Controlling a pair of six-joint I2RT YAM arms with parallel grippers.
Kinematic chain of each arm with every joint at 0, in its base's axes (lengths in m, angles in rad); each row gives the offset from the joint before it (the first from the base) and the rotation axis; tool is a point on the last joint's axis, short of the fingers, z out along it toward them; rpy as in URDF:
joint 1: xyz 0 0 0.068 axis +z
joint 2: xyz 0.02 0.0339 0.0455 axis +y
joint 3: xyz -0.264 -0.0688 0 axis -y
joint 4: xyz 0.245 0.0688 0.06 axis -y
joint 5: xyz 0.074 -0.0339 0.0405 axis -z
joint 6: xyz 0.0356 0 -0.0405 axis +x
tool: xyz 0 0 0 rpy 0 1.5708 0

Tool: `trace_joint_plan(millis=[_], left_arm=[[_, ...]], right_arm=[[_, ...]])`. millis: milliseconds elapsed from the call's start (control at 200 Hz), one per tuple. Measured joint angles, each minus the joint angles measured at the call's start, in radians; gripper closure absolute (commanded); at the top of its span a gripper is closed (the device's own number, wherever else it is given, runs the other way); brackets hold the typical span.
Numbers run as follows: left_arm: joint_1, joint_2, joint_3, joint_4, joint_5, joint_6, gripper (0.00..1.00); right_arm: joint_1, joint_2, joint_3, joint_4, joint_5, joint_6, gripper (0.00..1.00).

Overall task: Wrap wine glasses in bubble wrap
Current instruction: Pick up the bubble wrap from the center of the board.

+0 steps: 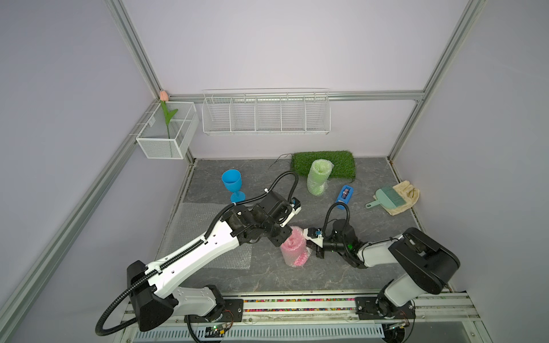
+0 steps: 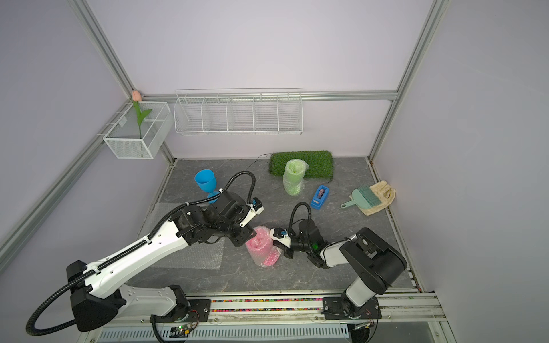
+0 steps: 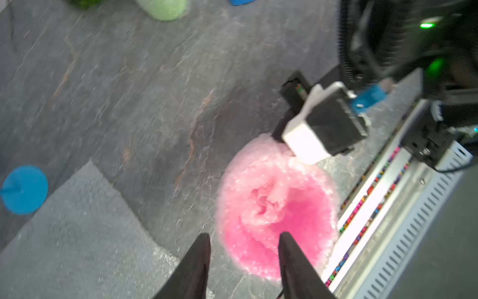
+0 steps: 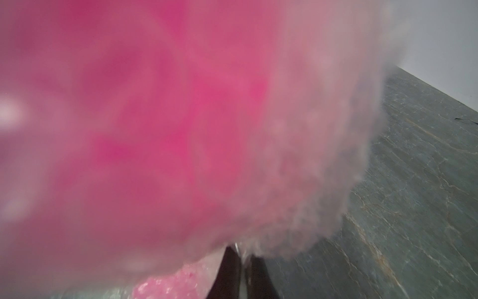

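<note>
Between the two grippers stands the hot pink plastic goblet (image 1: pixel 293 248), upright on the grey stone-look tabletop (image 1: pixel 341 276). It is bundled in a sleeve of clear bubble wrap (image 3: pixel 318 181), and the top of the sleeve is tucked into the bowl. At its side, low down, the right gripper (image 4: pixel 239 261) has its jaws together, pinching a fold of that film, as the right wrist view shows. Over the bundle's opposite edge hangs the left gripper (image 3: pixel 244 236), jaws apart and holding nothing.

Beneath the left arm lies a flat sheet of clear bubble wrap (image 1: pixel 237 257). Beyond that arm the blue plastic goblet (image 1: pixel 232 184) stands bare. Well past the right gripper are the lime green plastic goblet (image 1: pixel 318 176), already wrapped, against the green artificial-grass mat (image 1: pixel 341 161), and a blue tape dispenser (image 1: pixel 344 194).

To my eye, only that one pinch holds the sleeve closed. If the right gripper lets go, the springy film may uncurl. If it tugs sideways, the light, top-heavy bundle could tip or slide. The left fingers, closing or dropping carelessly, might snag the tucked top and pull it loose.
</note>
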Motion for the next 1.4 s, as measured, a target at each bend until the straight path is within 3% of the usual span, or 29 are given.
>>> trace_joint_plan(millis=[175,445,635,750,900,1020,1155,1275,1400], left_arm=[[0.014,0.054,-0.024,-0.046,-0.014,-0.159,0.56],[0.016,0.121,-0.05,-0.042,0.037,-0.227,0.84],[0.039,0.122,-0.045,-0.055,0.034,-0.219,0.91],[0.064,0.121,-0.043,-0.059,0.035,-0.215,0.93],[0.094,0.12,-0.034,-0.07,0.014,-0.213,0.96],[0.098,0.138,-0.006,-0.095,-0.012,-0.212,0.99],[0.098,0.166,0.019,-0.102,-0.02,-0.219,0.98],[0.098,0.172,0.024,-0.102,-0.019,-0.231,0.98],[0.098,0.194,0.043,-0.103,-0.019,-0.252,0.98]], right_arm=[[0.0,0.0,0.004,-0.006,0.0,0.0,0.93],[0.0,0.001,0.011,-0.016,0.0,0.0,0.93],[-0.003,-0.061,0.011,-0.085,0.028,0.032,0.58],[-0.01,-0.191,0.011,-0.206,0.061,0.043,0.49],[-0.018,-0.379,0.037,-0.382,0.095,0.093,0.48],[-0.018,-0.457,0.12,-0.524,0.142,0.219,0.51],[-0.015,-0.463,0.271,-0.709,0.201,0.453,0.47],[-0.008,-0.384,0.483,-0.936,0.209,0.656,0.49],[0.061,-0.288,0.645,-1.126,0.257,0.776,0.46]])
